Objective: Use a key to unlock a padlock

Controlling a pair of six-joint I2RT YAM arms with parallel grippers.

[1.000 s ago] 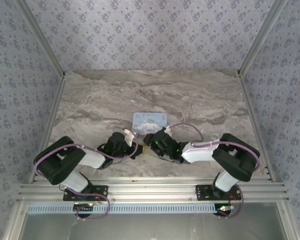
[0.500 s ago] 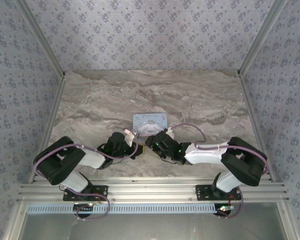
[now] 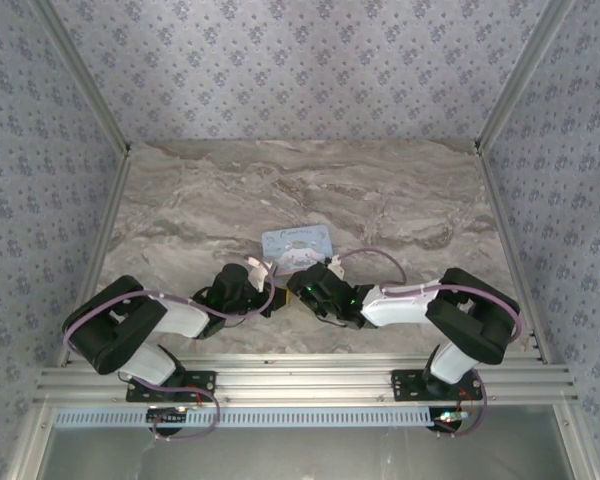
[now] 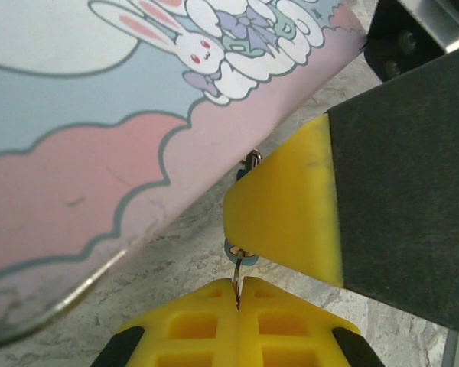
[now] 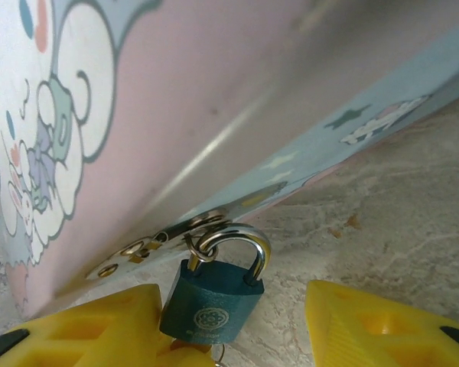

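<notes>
The small blue padlock (image 5: 213, 302) hangs by its silvery shackle (image 5: 245, 241) from the hasp of a pale blue and pink cartoon tin (image 5: 138, 115). My right gripper (image 5: 237, 325) is open around the padlock: the lock's body rests against the left finger (image 5: 84, 329), and the right finger (image 5: 382, 329) stands well clear. My left gripper (image 4: 239, 289) is shut on a thin key (image 4: 237, 275), whose tip points up into the padlock's underside (image 4: 233, 248). From above, both grippers (image 3: 267, 283) (image 3: 298, 280) meet just in front of the tin (image 3: 297, 242).
The tin stands on a marble-patterned table (image 3: 200, 210), its side wall close to both wrists (image 4: 99, 153). Patterned walls and metal rails (image 3: 300, 380) enclose the table. Open tabletop lies behind and to both sides of the tin.
The right arm's elbow swung outward and came back. The tin turned slightly and now sits a little askew. The left gripper stayed shut on the key.
</notes>
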